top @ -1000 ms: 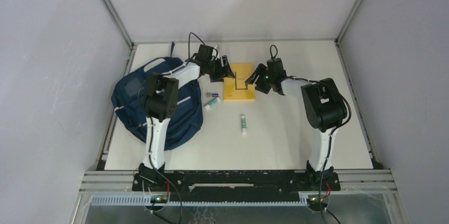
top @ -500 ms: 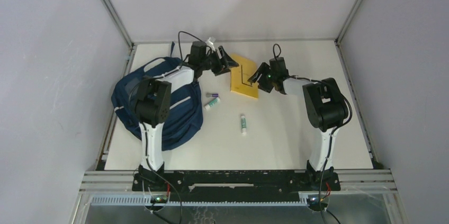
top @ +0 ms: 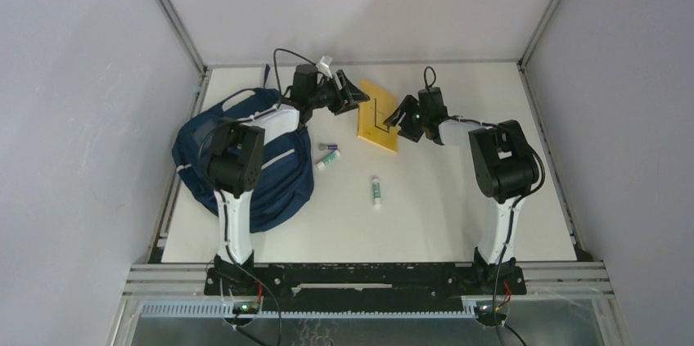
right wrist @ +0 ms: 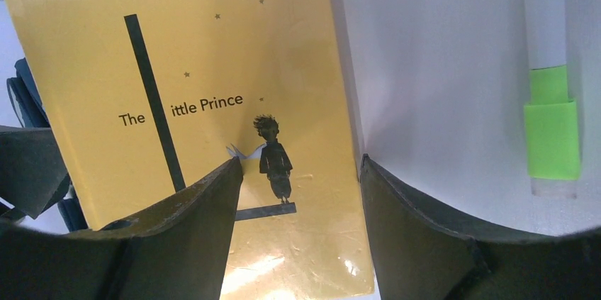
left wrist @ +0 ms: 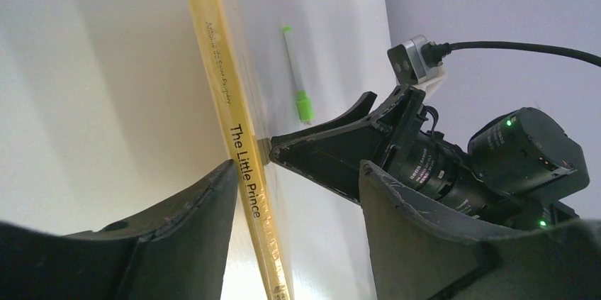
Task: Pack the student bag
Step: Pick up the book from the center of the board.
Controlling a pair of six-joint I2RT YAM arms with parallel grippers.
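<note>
Two claws meet at the yellow book, which is tipped up on one long edge instead of lying flat on the tabletop. This is probably so it can be taken by its thin side and carried to the student bag. The bag lies slumped to the left of the book, near it and partly under the left arm. The left claw is spread, its fingers straddling the book's spine with room to spare, so it is clenched on nothing. The right claw, on the opposite side of the book, is also spread and faces the cover. One of its fingertips seems to rest against the book as a prop. Each arm folds at the elbow and reaches its forearm low and inward towards the book, wrist rolled sideways. A green-capped marker lies on the right arm's side of the book, and two glue sticks and a small purple item lie on its base side, apart from it.
</note>
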